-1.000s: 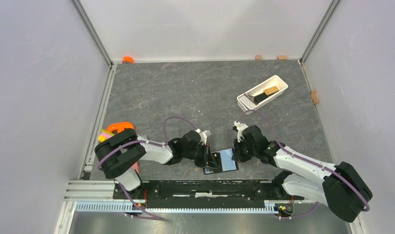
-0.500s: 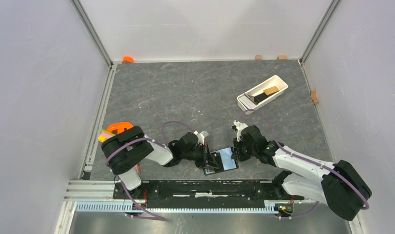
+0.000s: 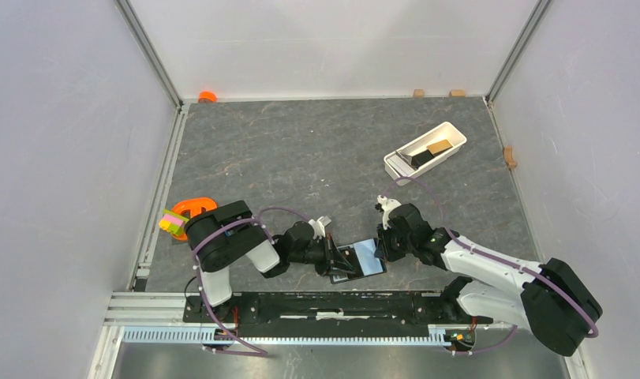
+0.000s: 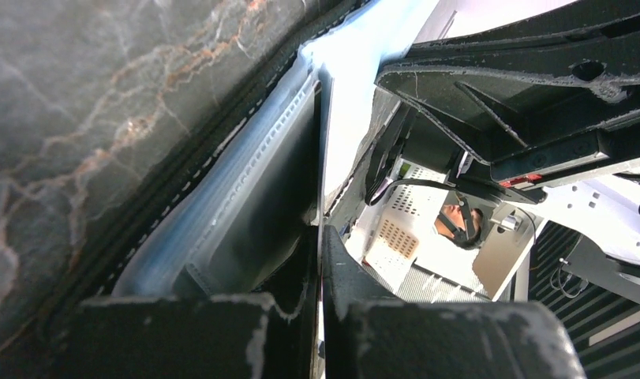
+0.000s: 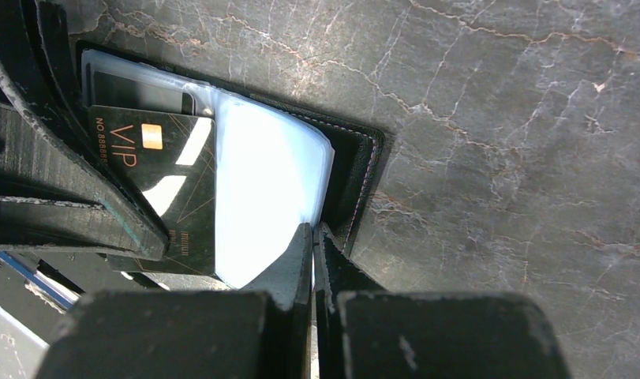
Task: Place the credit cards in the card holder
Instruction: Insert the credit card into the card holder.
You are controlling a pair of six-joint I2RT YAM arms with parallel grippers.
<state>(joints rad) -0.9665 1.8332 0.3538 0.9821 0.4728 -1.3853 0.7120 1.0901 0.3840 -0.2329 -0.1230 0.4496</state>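
Note:
The black card holder lies open on the grey table near the front edge. A pale, clear plastic pocket leaf spreads over its inside. My right gripper is shut on the near edge of that leaf. A black credit card marked VIP rests on the holder's left half. My left gripper is shut on it, and its fingers cover the card's left side. From above, the left gripper and the right gripper flank the card holder. A tan credit card lies in the white tray.
The long white tray stands at the back right with a dark item beside the tan card. An orange object with pink and yellow pieces sits at the left edge. Small wooden blocks line the walls.
My left gripper has turned slightly, with the black card still on the holder. The right arm has barely moved.

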